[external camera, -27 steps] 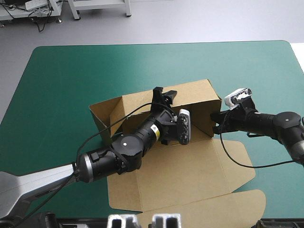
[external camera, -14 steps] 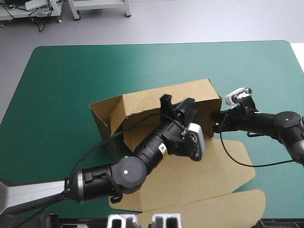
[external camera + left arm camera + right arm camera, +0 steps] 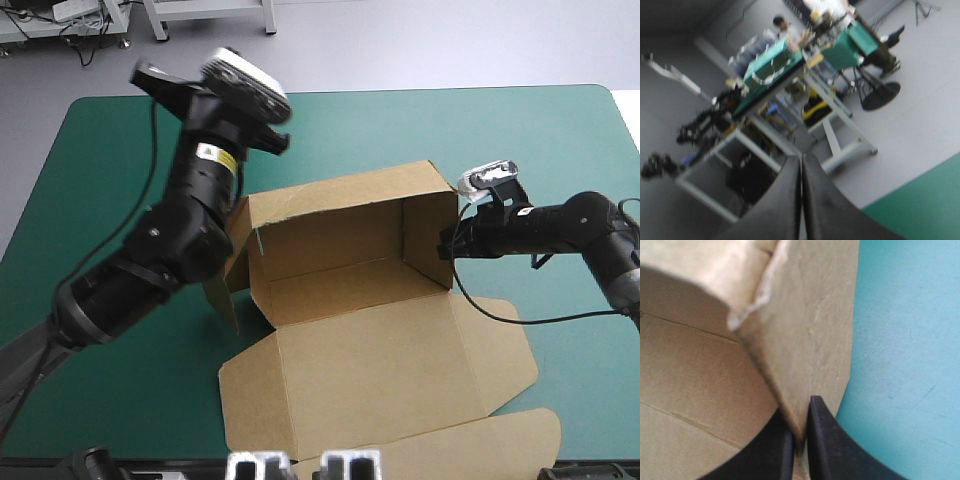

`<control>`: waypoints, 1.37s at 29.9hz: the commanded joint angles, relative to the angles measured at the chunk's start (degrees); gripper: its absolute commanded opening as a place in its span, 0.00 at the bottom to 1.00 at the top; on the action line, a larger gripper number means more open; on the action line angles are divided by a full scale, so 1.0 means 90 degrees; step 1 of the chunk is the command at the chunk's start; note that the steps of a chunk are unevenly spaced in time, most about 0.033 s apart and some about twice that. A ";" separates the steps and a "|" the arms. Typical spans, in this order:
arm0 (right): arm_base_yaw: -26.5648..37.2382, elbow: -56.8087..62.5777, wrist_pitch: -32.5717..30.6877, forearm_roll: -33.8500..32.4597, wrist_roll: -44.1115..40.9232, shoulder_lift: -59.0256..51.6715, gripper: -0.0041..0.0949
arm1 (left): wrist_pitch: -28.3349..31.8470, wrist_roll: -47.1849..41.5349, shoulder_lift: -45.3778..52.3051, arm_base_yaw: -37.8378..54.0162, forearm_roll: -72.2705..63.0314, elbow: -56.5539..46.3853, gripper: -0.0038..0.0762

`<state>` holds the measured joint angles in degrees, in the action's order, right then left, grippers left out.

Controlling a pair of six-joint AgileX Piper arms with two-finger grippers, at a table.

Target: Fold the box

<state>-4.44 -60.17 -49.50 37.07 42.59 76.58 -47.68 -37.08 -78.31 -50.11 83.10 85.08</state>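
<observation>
Your right gripper (image 3: 800,407) clamps the right end wall of the box (image 3: 330,240) to brace it upright, while your left gripper (image 3: 801,161), pinched empty, hangs clear above the tabletop (image 3: 500,130).

Beyond teal-green table (image 3: 520,130) — grey floor (image 3: 420,45), white furniture legs (image 3: 157,20) behind.

We are in a robotics lab. Two black robot arms, the left arm (image 3: 190,200) and the right arm (image 3: 565,225), reach over a table (image 3: 450,130) with a teal-green cover, set on a plain grey floor (image 3: 400,45). Beyond its far edge we see white metal bench legs (image 3: 157,20) and loose cables (image 3: 85,45). Looking level from the left wrist, we see more white-framed benches (image 3: 770,62) with teal-green tops, crowded with equipment too blurred to name.
</observation>
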 commanded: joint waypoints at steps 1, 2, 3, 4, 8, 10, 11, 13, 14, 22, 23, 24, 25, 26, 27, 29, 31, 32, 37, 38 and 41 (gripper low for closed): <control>-0.0185 -0.0892 -0.0404 -0.0651 -0.1230 -0.0088 0.04 | 0.0206 0.0707 0.0266 0.1209 -0.1650 0.0356 0.04; -0.0209 -0.1103 -0.0518 -0.0835 -0.1481 -0.0033 0.04 | 0.0216 0.0933 0.0266 0.1528 -0.2105 0.0356 0.04; -0.0251 -0.1315 -0.0648 -0.0986 -0.1697 0.0051 0.04 | 0.0216 0.1245 0.0266 0.1922 -0.2697 0.0356 0.04; -0.0252 -0.1482 -0.0796 -0.1082 -0.1870 0.0137 0.04 | 0.0216 0.1528 0.0266 0.2312 -0.3196 0.0356 0.04; -0.0252 -0.2243 -0.1321 -0.1197 -0.2143 0.0798 0.04 | 0.0168 0.2905 0.0253 0.3819 -0.5676 0.0334 0.04; -0.0252 -0.2552 -0.1383 -0.1197 -0.2143 0.1152 0.04 | -0.0017 0.3540 0.0253 0.4435 -0.6632 0.0334 0.04; -0.0252 -0.2718 -0.1392 -0.1197 -0.2143 0.1391 0.04 | -0.0180 0.3861 0.0253 0.4741 -0.7099 0.0334 0.04; -0.0252 -0.3031 -0.1392 -0.1197 -0.2143 0.1753 0.04 | -0.0577 0.4373 0.0244 0.5237 -0.7795 0.0334 0.04; -0.0252 -0.3182 -0.1392 -0.1197 -0.2143 0.1951 0.05 | -0.0839 0.4575 0.0228 0.5479 -0.8032 0.0334 0.04; -0.0252 -0.4143 -0.1259 -0.1197 -0.1802 0.3266 0.17 | -0.1884 0.4820 0.0163 0.6540 -0.9277 -0.0077 0.04; -0.0252 -0.4238 -0.1226 -0.1197 -0.1802 0.3394 0.20 | -0.1928 0.4836 0.0150 0.6556 -0.9345 -0.0189 0.04; -0.0252 -0.4324 -0.1203 -0.1197 -0.1802 0.3484 0.24 | -0.1942 0.4859 0.0132 0.6565 -0.9345 -0.0267 0.04; -0.0252 -0.4404 -0.1186 -0.1207 -0.1802 0.3587 0.28 | -0.1956 0.4902 0.0091 0.6565 -0.9345 -0.0368 0.04; -0.0252 -0.4474 -0.1186 -0.1207 -0.1802 0.3683 0.33 | -0.1967 0.4920 0.0054 0.6565 -0.9332 -0.0455 0.04; -0.0252 -0.4532 -0.1186 -0.1192 -0.1802 0.3768 0.36 | -0.1967 0.4980 0.0039 0.6565 -0.9332 -0.0529 0.04; -0.0252 -0.4661 -0.1172 -0.1192 -0.1792 0.3866 0.42 | -0.1983 0.5099 -0.0075 0.6565 -0.9360 -0.0590 0.04; -0.0252 -0.4826 -0.1186 -0.1193 -0.1752 0.3897 0.46 | -0.1967 0.5114 -0.0153 0.6565 -0.9360 -0.0590 0.04; -0.0252 -0.4937 -0.1198 -0.1193 -0.1725 0.3897 0.46 | -0.1934 0.5124 -0.0205 0.6565 -0.9360 -0.0590 0.04; -0.0252 -0.5958 -0.1916 -0.1313 -0.1975 0.3897 0.46 | -0.1907 0.5124 -0.0443 0.6565 -0.9350 -0.0590 0.04; -0.0252 -0.6222 -0.2129 -0.1428 -0.2191 0.3897 0.46 | -0.1861 0.5124 -0.0512 0.6565 -0.9350 -0.0590 0.04; -0.0252 -0.6784 -0.2455 -0.1810 -0.2634 0.3831 0.46 | -0.1687 0.5124 -0.0688 0.6565 -0.9350 -0.0577 0.04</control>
<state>-6.87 -115.98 -69.32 22.21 22.39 115.05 -65.82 8.83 -85.14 8.76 -0.49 78.34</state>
